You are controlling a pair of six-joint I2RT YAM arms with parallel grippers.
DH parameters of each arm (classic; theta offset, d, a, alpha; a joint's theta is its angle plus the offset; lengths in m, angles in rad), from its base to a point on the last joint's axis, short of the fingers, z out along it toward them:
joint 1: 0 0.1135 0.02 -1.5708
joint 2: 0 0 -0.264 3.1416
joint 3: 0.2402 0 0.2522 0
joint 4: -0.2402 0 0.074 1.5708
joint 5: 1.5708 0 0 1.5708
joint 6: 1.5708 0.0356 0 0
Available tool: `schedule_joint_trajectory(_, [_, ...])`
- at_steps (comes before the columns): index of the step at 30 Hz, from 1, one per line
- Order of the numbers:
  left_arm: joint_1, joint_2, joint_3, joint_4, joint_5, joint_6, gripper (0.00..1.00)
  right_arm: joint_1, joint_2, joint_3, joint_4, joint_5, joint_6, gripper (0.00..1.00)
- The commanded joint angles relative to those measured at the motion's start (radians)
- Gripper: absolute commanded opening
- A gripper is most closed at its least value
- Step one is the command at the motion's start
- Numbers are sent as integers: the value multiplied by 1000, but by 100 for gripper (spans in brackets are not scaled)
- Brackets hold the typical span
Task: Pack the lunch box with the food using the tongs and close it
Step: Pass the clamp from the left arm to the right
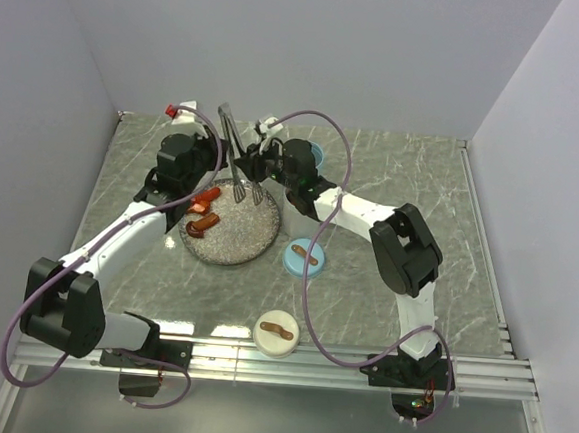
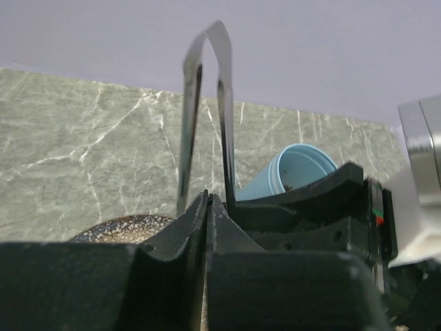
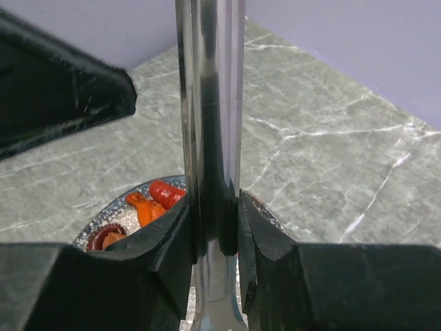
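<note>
**Tongs (image 3: 210,103) held upright over the plate (image 1: 237,250); food (image 3: 155,200) lying on the plate, none seen packed.**

My right fingers (image 3: 265,238) are clamped across the tongs' arms, one finger on each side; my left fingers (image 2: 172,234) are closed just beside the tongs, and I cannot tell whether they pinch an arm or nothing. Risks, as I judge them: the smooth metal could slip or pivot in so narrow a grip and drop onto the plate, scattering pieces; if both sets of fingers do hold it, an uneven pull could twist it loose; too hard a clamp would keep the arms from opening over a piece. Hidden: the tongs' tips fall below my right wrist view; the blue cup (image 2: 300,169), probably part of the lunch box, is half covered by the fingers, its contents unseen; pieces under the arms I cannot count.
</note>
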Motion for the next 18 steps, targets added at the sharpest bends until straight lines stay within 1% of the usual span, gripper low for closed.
schedule_joint_trajectory(1, [-5, -43, -34, 107, 76, 30, 10, 6, -43, 11, 14, 11, 7, 23])
schedule_joint_trajectory(3, [-5, -57, -57, 148, 92, 44, 16, 6, -54, 0, 16, 17, 18, 22])
schedule_joint_trajectory(4, [-5, -71, -82, 165, 104, 53, 23, 4, -68, -9, 17, 20, 21, 21])
schedule_joint_trajectory(5, [-5, -78, -92, 185, 109, 55, 25, 4, -72, -14, 14, 22, 24, 22])
schedule_joint_trajectory(6, [-5, -94, -112, 194, 113, 61, 30, 4, -80, -18, 11, 23, 27, 21])
schedule_joint_trajectory(9, [-3, -107, -135, 208, 112, 84, 37, 4, -106, -35, 10, 2, 36, 21])
schedule_joint_trajectory(18, [1, -71, -155, 245, 128, 95, 38, 0, -213, -97, -4, -44, 59, 20])
